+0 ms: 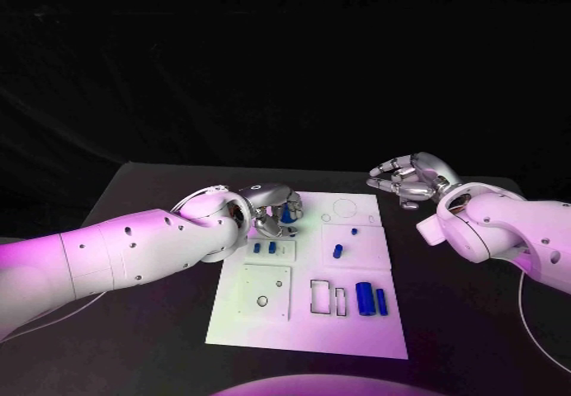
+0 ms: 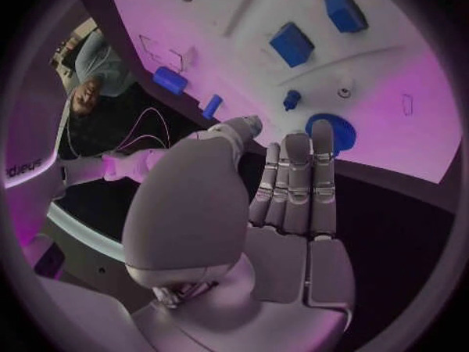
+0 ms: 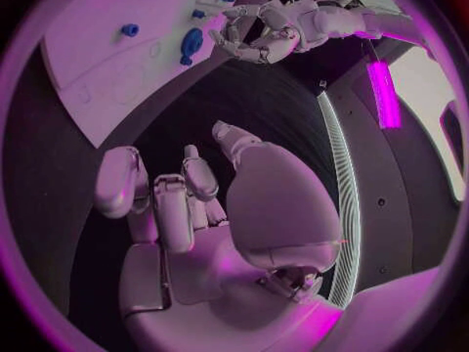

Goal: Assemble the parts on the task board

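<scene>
The white task board (image 1: 268,322) lies in the middle of the table. My left hand (image 1: 271,206) hangs over its far left corner, fingers stretched out and holding nothing. Its fingertips (image 2: 323,133) reach a round blue part (image 2: 337,137); whether they touch it I cannot tell. Two blue blocks (image 2: 291,43) and a small blue peg (image 2: 291,99) stand further in on the board. Two long blue parts (image 1: 364,299) lie at the near right. My right hand (image 1: 411,181) hovers off the board's far right corner, fingers curled in on nothing.
Recessed outlines and round holes (image 1: 260,300) mark the board's near half. Small blue pieces (image 1: 338,251) sit around the board's middle. Bare black table (image 1: 476,330) lies right of the board.
</scene>
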You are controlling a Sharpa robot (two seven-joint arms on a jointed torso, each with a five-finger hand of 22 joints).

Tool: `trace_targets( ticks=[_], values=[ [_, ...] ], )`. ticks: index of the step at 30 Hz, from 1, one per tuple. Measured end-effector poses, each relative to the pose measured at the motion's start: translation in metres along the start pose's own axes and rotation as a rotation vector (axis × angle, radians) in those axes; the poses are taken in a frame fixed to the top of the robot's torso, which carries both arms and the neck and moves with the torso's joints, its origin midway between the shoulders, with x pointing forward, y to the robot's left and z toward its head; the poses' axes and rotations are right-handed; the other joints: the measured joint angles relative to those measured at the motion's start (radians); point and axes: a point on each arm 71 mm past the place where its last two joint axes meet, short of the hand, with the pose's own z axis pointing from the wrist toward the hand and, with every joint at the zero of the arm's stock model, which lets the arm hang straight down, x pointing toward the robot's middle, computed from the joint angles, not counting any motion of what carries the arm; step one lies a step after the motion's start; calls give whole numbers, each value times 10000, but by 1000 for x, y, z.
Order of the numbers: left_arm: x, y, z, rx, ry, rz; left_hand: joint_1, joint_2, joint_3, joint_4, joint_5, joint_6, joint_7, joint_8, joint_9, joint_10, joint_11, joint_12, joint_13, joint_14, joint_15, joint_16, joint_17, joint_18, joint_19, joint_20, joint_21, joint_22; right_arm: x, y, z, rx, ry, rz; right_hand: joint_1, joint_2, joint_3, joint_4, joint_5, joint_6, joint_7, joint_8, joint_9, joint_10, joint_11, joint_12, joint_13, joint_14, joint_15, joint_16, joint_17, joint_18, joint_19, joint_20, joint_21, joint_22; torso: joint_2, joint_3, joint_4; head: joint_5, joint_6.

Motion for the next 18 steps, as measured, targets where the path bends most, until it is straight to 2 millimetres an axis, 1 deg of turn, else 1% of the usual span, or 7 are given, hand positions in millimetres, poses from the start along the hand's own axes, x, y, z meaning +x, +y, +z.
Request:
trace_targets(
  ticks=[3, 6, 8, 11, 12, 14, 18],
  values=[
    [1, -1, 2, 85, 110, 375, 13, 13, -211, 91, 0, 45, -32, -38, -136, 0, 0, -67, -142, 156, -9, 367, 106, -1, 54, 53, 91, 64, 0, 0, 0, -2, 5, 1, 0, 0, 0, 0, 0, 0, 0, 0, -9, 0, 0, 0, 0, 0, 0, 0, 0, -1, 0, 0, 0, 0, 0, 7, 1, -11, -17],
    [3, -3, 4, 131, 295, 685, 96, 22, -345, 173, 0, 122, -38, -86, -242, 3, -3, -98, -243, 315, -21, 690, 269, -1, 84, 24, 140, 109, 1, 0, 0, -8, 12, 3, 1, 0, 0, 0, 0, 0, 0, 0, -9, 0, 0, 0, 0, 0, 0, 0, 0, 0, 0, 0, 0, 0, 0, 11, 5, -24, -30],
    [5, -4, 6, 128, 441, 853, 156, 60, -386, 213, 0, 211, -52, -131, -311, 72, -71, -98, -313, 421, -20, 945, 403, -1, 89, 18, 184, 157, 1, 0, 0, -9, 16, 4, 1, 0, 0, 0, 0, 0, 0, 0, -9, 0, 0, 0, 0, 0, 0, 0, 0, 0, 0, 0, 0, 0, 0, 11, 6, -28, -38],
    [7, -4, 8, 82, 612, 1028, 195, 99, -486, 314, 0, 241, -81, -265, -442, 114, -34, -148, -411, 522, -19, 1224, 490, -2, 89, 17, 267, 222, 1, 0, 0, -12, 19, 5, 1, -1, 0, 0, 0, 0, 0, 0, -9, 0, 0, 0, 0, 0, 0, 0, 0, 0, 0, 0, 0, 0, -4, 12, 11, -32, -54],
    [7, -4, 9, 49, 680, 1095, 195, 99, -495, 322, 0, 241, -81, -265, -475, 150, -71, -148, -431, 522, -19, 1289, 517, -1, 91, 20, 302, 237, 1, 0, 0, -15, 21, 5, 1, -1, 0, 0, 0, 0, 0, 0, -8, 0, 0, 0, 0, 0, 0, 0, 0, 0, 0, 0, 0, 0, -6, 12, 11, -35, -56],
    [8, -3, 9, 5, 758, 1168, 234, 104, -495, 322, 0, 261, -60, -265, -503, 187, -32, -148, -454, 582, -2, 1382, 576, -1, 137, 40, 318, 258, 1, 0, 0, -17, 21, 5, 1, -1, 0, 0, 0, 0, 0, 0, -8, 0, 0, 0, 1, 0, 0, 0, 0, 0, 0, 0, 0, 0, -9, 12, 11, -36, -58],
    [9, -1, 11, -120, 875, 1346, 341, 168, -436, 381, 37, 545, -34, -265, -594, 355, -16, -148, -549, 647, 0, 1643, 625, -1, 221, 29, 496, 398, 1, 0, 0, -20, 21, 5, 1, -1, 0, -1, 61, 0, 0, 0, -8, -37, 37, 0, -12, 0, 0, 0, 0, 0, 0, 0, 0, 0, -12, 12, 11, -44, -66]
  ],
)
